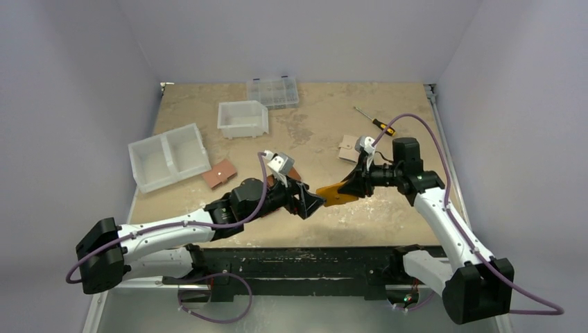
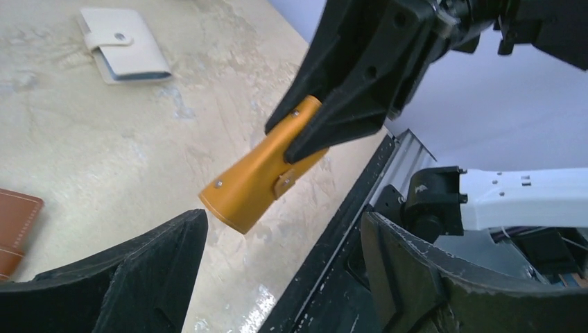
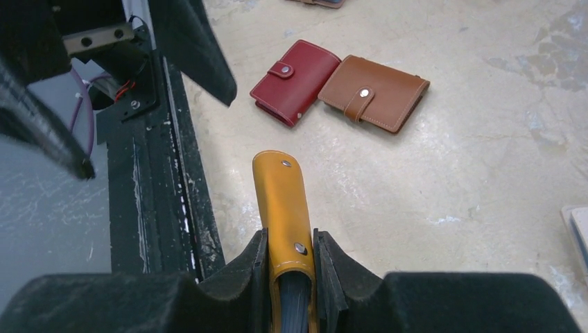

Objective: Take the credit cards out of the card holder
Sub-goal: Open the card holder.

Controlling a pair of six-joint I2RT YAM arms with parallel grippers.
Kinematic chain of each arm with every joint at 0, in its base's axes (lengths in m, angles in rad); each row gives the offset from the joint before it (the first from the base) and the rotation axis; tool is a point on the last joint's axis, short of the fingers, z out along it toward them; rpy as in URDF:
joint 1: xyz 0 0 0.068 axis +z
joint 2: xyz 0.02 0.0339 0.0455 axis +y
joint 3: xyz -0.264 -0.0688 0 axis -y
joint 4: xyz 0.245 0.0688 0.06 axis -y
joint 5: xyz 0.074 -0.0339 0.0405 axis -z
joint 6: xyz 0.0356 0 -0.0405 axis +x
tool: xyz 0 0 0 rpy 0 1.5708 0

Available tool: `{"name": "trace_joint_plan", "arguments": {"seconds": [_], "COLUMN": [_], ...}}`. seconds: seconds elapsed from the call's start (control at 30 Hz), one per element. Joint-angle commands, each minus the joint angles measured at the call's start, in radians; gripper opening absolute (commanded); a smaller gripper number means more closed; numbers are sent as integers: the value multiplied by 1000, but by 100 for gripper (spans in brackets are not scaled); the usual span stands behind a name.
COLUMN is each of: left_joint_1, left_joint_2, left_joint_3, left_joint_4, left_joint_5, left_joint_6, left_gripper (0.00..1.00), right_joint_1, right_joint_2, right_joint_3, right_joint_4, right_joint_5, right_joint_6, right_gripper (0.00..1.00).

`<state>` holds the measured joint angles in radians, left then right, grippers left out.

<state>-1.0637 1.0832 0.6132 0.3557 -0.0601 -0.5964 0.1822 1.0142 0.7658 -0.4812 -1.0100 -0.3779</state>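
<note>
pale mottled worktop (image 1: 312, 132) under grey walls, with both arms meeting over its near edge. the right gripper (image 3: 288, 243) pinches the card holder (image 3: 281, 201) by one end, its fingers pressed on both flat sides. the holder is folded shut and sticks straight out beyond the fingertips, clear of the worktop, with its free end pointing at the left arm. a dark edge shows inside the gripped end; the cards themselves are hidden. the left gripper (image 2: 284, 222) is spread wide and holds nothing. the holder's free end (image 2: 253, 177) lies just in front of the gap between its fingers, apart from both. on the worktop beyond, a red wallet (image 3: 295, 82) and a brown wallet (image 3: 374, 92) lie side by side, touching, both snapped shut. a white wallet (image 2: 125, 45) lies farther back, well apart.
</note>
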Motion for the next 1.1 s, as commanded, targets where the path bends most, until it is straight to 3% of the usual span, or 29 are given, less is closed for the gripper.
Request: {"name": "trace_joint_plan", "arguments": {"seconds": [0.0, 0.17, 0.3, 0.43, 0.6, 1.07], "left_joint_1": [-47, -128, -134, -134, -126, -33], "left_joint_2": [40, 154, 219, 242, 293, 357], "left_joint_3": [57, 178, 224, 253, 312, 338], "left_joint_4": [17, -56, -58, -74, -139, -155], "left_joint_5": [24, -57, 7, -6, -30, 96], "left_joint_6": [29, 243, 415, 490, 498, 400], "left_gripper": [85, 84, 80, 80, 78, 55], "right_joint_1": [-5, -4, -3, -4, -3, -4], "right_joint_2": [25, 39, 46, 49, 53, 65], "right_joint_3": [64, 69, 72, 73, 76, 81], "right_joint_4": [21, 17, 14, 11, 9, 0], "right_joint_5": [2, 15, 16, 14, 14, 10], "right_joint_6": [48, 61, 62, 62, 60, 59], "right_gripper": [0, 0, 0, 0, 0, 0]}}
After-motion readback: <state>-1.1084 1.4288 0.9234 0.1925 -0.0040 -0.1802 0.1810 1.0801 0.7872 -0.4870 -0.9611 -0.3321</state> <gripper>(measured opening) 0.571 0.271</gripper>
